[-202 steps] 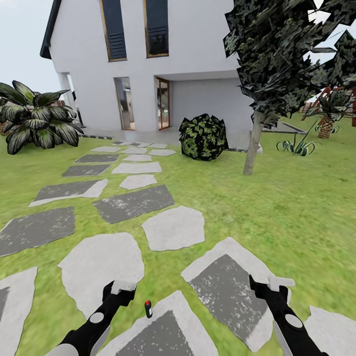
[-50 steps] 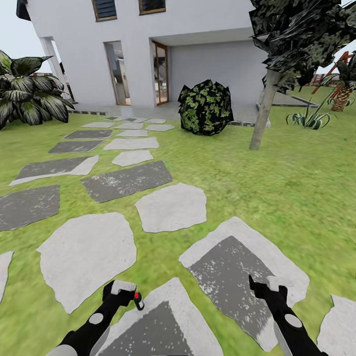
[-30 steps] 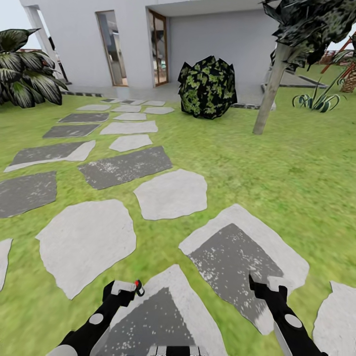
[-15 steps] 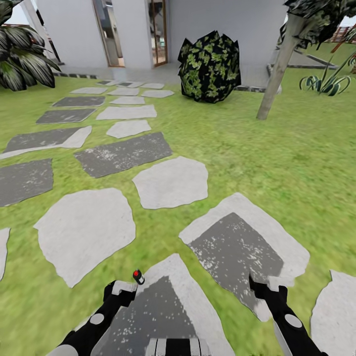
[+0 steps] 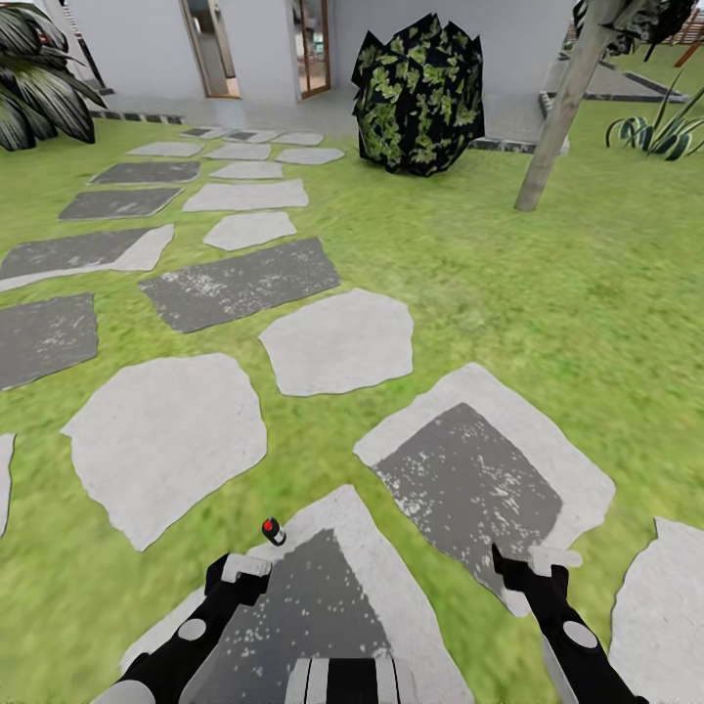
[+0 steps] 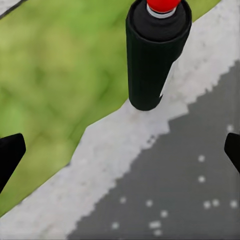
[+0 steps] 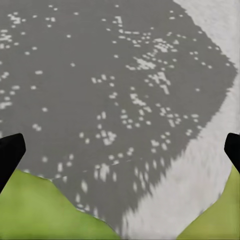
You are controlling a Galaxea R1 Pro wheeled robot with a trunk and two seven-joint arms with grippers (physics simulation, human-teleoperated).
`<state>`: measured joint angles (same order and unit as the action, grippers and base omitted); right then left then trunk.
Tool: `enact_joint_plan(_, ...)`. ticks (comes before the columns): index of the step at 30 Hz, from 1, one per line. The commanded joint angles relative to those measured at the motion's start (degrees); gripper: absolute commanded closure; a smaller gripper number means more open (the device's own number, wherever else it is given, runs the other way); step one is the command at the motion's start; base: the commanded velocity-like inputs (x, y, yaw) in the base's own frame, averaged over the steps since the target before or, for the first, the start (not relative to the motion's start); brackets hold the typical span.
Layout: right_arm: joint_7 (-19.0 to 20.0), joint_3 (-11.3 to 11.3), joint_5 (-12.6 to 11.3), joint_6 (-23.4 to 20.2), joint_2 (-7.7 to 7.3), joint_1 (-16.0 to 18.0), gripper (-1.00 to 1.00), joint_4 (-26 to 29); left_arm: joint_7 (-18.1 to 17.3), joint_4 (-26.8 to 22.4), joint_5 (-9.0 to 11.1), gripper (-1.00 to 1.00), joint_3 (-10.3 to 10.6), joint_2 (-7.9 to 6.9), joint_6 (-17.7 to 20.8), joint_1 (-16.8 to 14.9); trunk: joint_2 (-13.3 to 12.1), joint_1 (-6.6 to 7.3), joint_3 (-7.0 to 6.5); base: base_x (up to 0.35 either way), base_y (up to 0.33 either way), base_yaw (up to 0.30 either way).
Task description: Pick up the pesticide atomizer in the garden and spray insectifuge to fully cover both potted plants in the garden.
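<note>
Pesticide atomizer (image 5: 274, 532): upright at paving stone (image 5: 323, 596) edge, now nearer left gripper (image 5: 238, 572); both grippers' fingers spread wide, empty; pickup pending.

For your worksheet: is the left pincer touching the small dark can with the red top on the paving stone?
Apart. In the left wrist view the can stands upright on the paving stone, with a clear gap between it and both fingertips of the open left pincer.

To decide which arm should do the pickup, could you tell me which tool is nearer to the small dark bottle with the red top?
Left. The left tool is just short of the bottle; the right tool is far off to its right.
</note>
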<state>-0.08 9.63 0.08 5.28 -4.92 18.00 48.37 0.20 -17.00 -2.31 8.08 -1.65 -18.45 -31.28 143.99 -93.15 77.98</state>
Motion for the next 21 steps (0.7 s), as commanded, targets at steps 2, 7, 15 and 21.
enact_joint_plan(2,-0.01,0.02,0.01,0.17,0.0,0.02,-1.0,-0.03,0.05,0.03,-0.24,-1.0,0.1,-0.02,-0.18,-0.07,0.01,0.01,0.1,0.0,0.0,0.0)
enact_joint_plan(7,-0.01,-0.04,0.01,0.17,0.0,0.02,-1.0,-0.03,0.0,0.03,-0.24,-1.0,0.1,-0.02,-0.18,-0.1,0.07,-0.09,1.03,0.0,0.0,0.0)
enact_joint_plan(15,-0.01,-0.05,0.01,0.17,0.0,0.02,-1.0,-0.03,0.05,0.03,-0.24,-1.0,0.1,0.06,-0.39,-0.1,0.07,-0.09,1.03,0.01,-0.001,0.0)
enact_joint_plan(21,-0.01,-0.05,0.01,0.17,0.0,0.02,-1.0,-0.03,0.06,0.0,-0.28,-1.0,0.07,0.0,-0.4,-0.1,0.07,-0.09,1.03,0.151,-0.074,0.0)
